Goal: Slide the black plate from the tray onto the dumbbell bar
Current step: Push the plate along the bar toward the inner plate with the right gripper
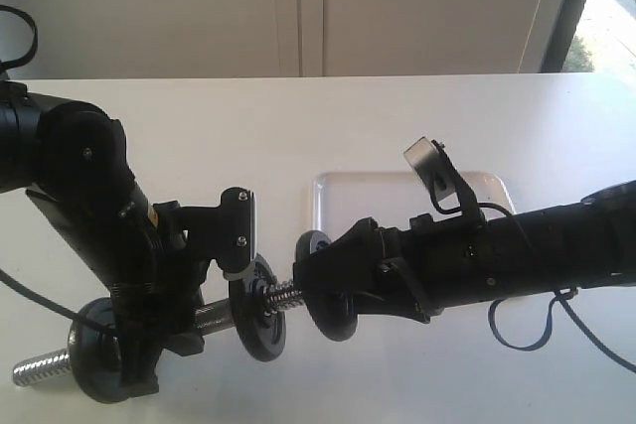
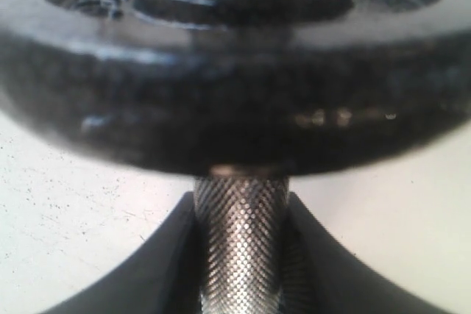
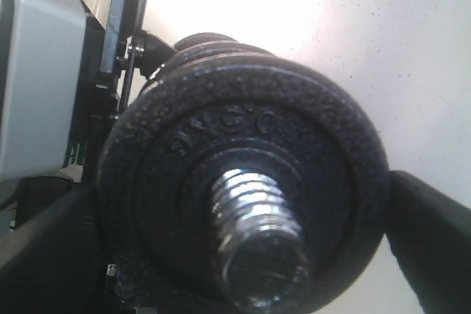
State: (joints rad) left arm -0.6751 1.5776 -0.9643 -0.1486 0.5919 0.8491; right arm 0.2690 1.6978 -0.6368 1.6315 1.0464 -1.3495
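- The black plate [image 3: 221, 119] sits on the threaded end of the dumbbell bar [image 3: 254, 211], with the thread poking through its centre hole; the right pincer [image 3: 243, 255] pinches it across the rim
- The plate looks only partway along the thread, apart from the inner disc [image 1: 260, 320] on the bar; if it tilts, the hole could bind on the spiral and jam
- Released too early, the plate might slip off the bar's end and drop to the table [image 1: 298, 126]
- The left pincer [image 2: 239, 255] is clamped on the bar's knurled middle; a hard push could twist the bar in that grip
- Behind the bar lies the white tray [image 1: 368, 196], partly hidden by the right arm; the table is white and plain
- Beyond the table are pale wall panels [image 1: 298, 7]; a bright window [image 1: 606, 17] is well away from the bar, past the tray
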